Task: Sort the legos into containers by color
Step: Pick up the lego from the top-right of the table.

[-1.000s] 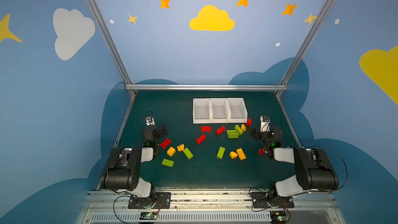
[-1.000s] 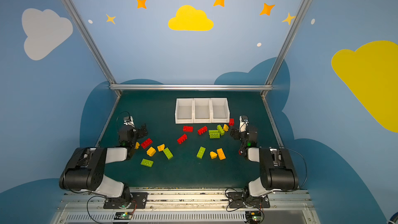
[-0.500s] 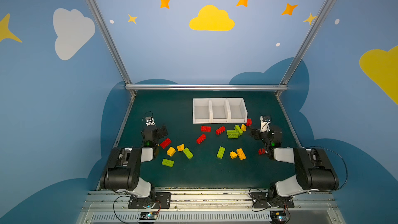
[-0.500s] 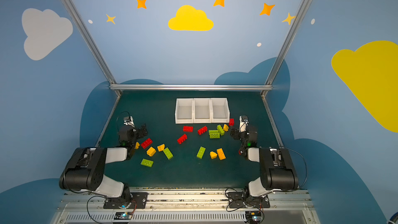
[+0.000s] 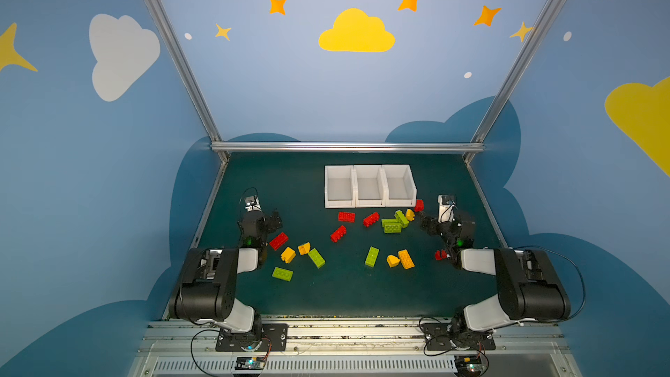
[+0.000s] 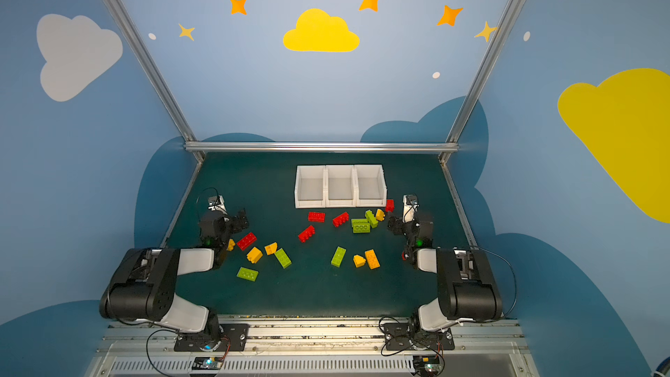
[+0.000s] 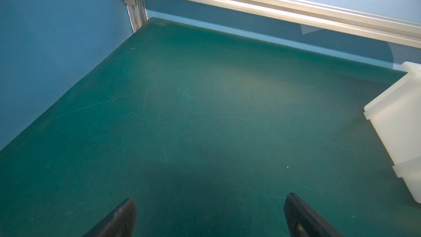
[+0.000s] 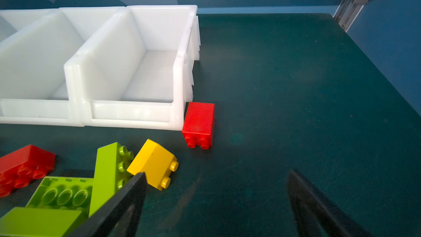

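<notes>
Lighting's bright and even from overhead, just soft shadows beside the bricks (image 8: 152, 163). Top views bend hard at the edges. Wrist views: fingers (image 8: 118, 208) blurry up close, pale sheen on the mat (image 7: 239, 80).

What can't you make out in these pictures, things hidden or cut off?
- Red brick beside the right arm: partly hidden by the arm in both top views.
- Yellow brick by the left arm: half hidden behind the arm in a top view.
- Green bricks: right wrist view, cut off by the picture edge and covered by a black finger.
- White bins: left wrist view, only one side wall shows; edge cuts the rest.
</notes>
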Controlling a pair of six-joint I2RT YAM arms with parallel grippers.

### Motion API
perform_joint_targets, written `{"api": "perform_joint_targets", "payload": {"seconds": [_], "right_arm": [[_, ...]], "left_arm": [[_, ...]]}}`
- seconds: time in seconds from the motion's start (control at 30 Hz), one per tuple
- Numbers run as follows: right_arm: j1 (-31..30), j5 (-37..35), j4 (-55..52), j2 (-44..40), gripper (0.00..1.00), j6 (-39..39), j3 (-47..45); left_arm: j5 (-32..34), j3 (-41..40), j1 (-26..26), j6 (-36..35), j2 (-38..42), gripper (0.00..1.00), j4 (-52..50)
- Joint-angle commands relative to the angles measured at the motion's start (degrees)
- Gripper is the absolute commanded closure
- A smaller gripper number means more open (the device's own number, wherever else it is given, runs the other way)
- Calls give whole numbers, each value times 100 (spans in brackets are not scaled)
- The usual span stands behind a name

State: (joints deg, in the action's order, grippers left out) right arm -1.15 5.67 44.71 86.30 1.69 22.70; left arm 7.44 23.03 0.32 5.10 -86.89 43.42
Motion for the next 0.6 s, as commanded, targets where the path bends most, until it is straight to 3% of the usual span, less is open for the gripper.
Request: {"api": "perform_joint_targets", "payload": {"seconds": [0.0, 0.13, 0.2, 0.4, 0.57], "right_arm": [[31, 83, -51, 4, 7, -27, 95], [-103, -320, -170, -313, 6, -55, 118], [-124, -509, -1832, -965, 6, -192, 615], [-157, -1400, -4788, -1844, 7, -1172, 1976], [-163, -958, -6256, -2027, 7, -2001, 2612]], "left_arm": [[64, 101, 1, -9, -48, 0, -53], [69, 67, -3, -41, -16, 0, 12], [299, 316, -48, -101, 184, 0, -469], [859, 2245, -253, 668, 883, 0, -4251], [756, 3455, -709, 1498, 1203, 0, -6657]]}}
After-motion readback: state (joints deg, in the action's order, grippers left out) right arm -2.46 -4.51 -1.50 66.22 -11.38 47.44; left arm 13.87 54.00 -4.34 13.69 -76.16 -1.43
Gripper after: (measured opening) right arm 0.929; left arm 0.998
